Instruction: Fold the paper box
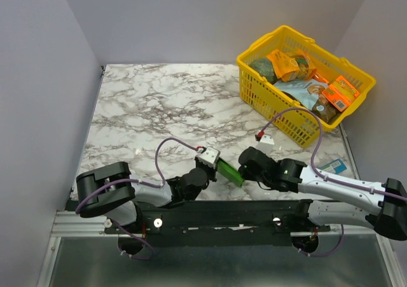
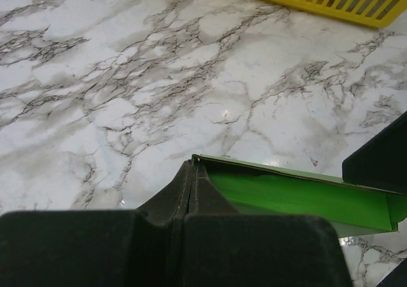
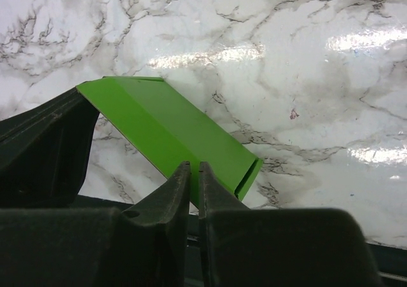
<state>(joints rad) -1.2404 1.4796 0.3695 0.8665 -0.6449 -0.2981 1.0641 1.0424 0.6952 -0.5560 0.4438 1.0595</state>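
The paper box (image 1: 230, 172) is a bright green piece of thin card, folded into a long, shallow shape and held between the two arms at the near edge of the marble table (image 1: 159, 102), roughly at the middle of its width. In the left wrist view we see the paper box (image 2: 299, 198) as an open green trough with a raised far edge, stretching away to the right. The left gripper (image 1: 218, 166) meets it at its left end. There the left gripper (image 2: 193, 171) has its two dark fingers pressed flat together, with the corner of the card pinched at their tips. From the other side, the right gripper (image 1: 245, 170) reaches the box's right end. In the right wrist view the paper box (image 3: 172, 131) slopes up to the left as a smooth green panel with a folded lip on its near right edge. The right gripper (image 3: 194, 172) shows only a thin slit between its fingers, its tips against the card's panel. At the far right corner of the table sits a yellow basket (image 1: 267, 99) filled with snack packs. A blue-and-white pack (image 1: 334, 166) lies flat near the table's right edge, well apart from the box.
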